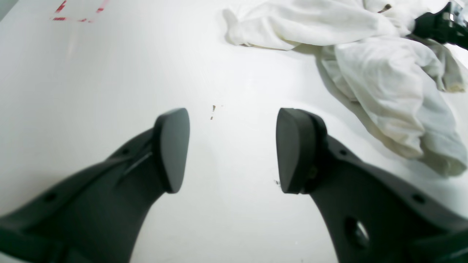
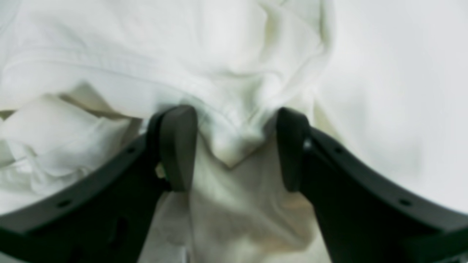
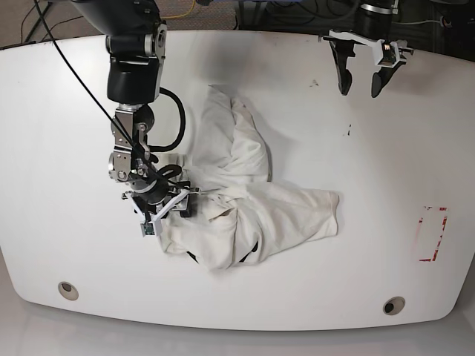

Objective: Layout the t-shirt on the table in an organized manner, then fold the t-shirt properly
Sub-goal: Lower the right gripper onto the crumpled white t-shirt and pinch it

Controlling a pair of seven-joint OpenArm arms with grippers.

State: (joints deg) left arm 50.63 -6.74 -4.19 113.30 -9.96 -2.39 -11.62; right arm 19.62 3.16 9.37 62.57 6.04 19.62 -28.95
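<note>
Two arms, right gripper (image 2: 234, 149) jaws straddling t-shirt (image 3: 252, 200) fold, left gripper (image 1: 233, 149) jaws apart.

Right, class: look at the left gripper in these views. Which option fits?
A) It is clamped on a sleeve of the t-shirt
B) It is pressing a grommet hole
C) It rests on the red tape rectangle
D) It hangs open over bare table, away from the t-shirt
D: the left gripper shows open jaws with only bare table between them, while the t-shirt lies off to one side.
</note>
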